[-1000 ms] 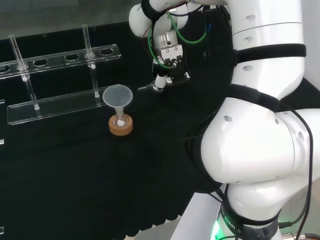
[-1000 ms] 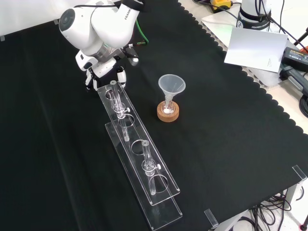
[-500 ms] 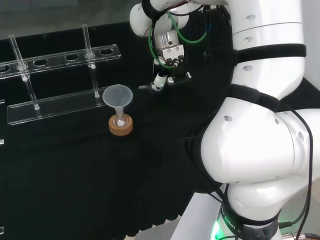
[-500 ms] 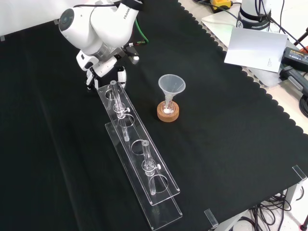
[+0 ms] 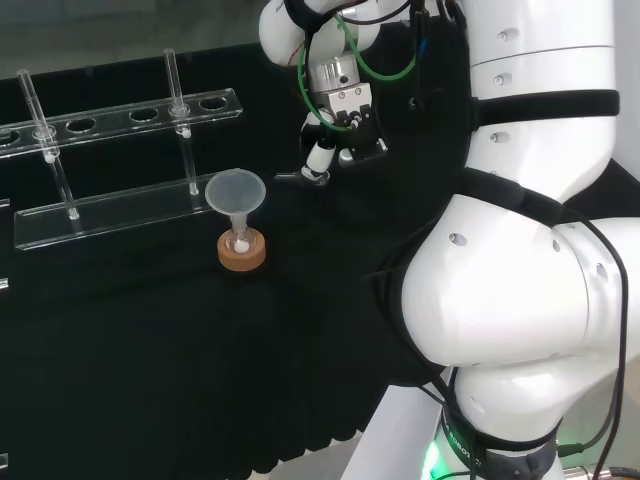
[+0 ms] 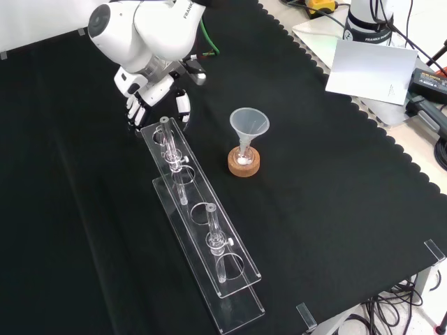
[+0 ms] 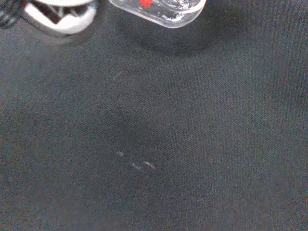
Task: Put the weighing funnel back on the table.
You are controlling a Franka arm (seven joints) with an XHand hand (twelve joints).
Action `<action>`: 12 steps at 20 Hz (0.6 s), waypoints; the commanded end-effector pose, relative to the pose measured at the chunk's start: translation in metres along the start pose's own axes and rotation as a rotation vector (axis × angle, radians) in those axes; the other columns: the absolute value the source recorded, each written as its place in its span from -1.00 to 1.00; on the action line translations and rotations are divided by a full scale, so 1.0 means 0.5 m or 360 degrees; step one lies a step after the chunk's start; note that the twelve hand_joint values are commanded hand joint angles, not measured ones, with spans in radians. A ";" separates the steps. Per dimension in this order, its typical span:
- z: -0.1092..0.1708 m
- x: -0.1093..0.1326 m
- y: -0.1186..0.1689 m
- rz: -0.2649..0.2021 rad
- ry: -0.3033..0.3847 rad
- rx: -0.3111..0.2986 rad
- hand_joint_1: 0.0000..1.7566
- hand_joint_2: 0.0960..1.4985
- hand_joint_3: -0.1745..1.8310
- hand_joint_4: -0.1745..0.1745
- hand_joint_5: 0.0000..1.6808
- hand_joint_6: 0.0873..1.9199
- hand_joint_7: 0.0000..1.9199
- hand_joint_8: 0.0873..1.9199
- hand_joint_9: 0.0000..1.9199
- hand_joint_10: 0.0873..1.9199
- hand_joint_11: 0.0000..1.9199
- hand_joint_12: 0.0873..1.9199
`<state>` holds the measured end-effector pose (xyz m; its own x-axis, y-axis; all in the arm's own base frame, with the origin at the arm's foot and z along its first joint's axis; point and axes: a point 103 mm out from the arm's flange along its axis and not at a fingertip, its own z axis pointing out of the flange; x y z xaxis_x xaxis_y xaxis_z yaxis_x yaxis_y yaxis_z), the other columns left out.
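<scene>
Clear, rounded, red-marked — the weighing funnel (image 7: 163, 12) beside the robot hand (image 6: 183, 103); whether that hand grips it, I cannot tell.

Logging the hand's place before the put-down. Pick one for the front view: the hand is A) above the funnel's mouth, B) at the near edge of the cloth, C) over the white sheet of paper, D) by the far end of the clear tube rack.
D: the hand hangs just past the far end of the clear rack, left of the funnel.
</scene>
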<state>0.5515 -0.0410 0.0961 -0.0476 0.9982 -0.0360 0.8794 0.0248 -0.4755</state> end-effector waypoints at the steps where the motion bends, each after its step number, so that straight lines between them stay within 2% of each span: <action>1: -0.036 0.010 -0.056 -0.0037 0.0020 -0.0050 -0.12 -0.31 -0.38 -0.02 -0.54 -0.69 -0.82 -0.38 -0.45 -0.44 -0.63 0.34; 6: -0.081 0.012 -0.110 -0.0030 0.0037 -0.0139 -0.13 -0.30 -0.39 -0.03 -0.52 -0.73 -0.80 -0.38 -0.45 -0.43 -0.64 0.34; 9: -0.103 0.015 -0.140 -0.0014 0.0040 -0.0104 -0.13 -0.29 -0.39 -0.03 -0.51 -0.76 -0.80 -0.39 -0.45 -0.44 -0.64 0.34; 12: -0.126 0.019 -0.174 -0.0005 0.0041 -0.0112 -0.13 -0.29 -0.40 -0.05 -0.54 -0.80 -0.80 -0.39 -0.47 -0.44 -0.66 0.34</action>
<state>0.5273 -0.0354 0.1643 -0.0512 0.9984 -0.0219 0.9123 0.0379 -0.4078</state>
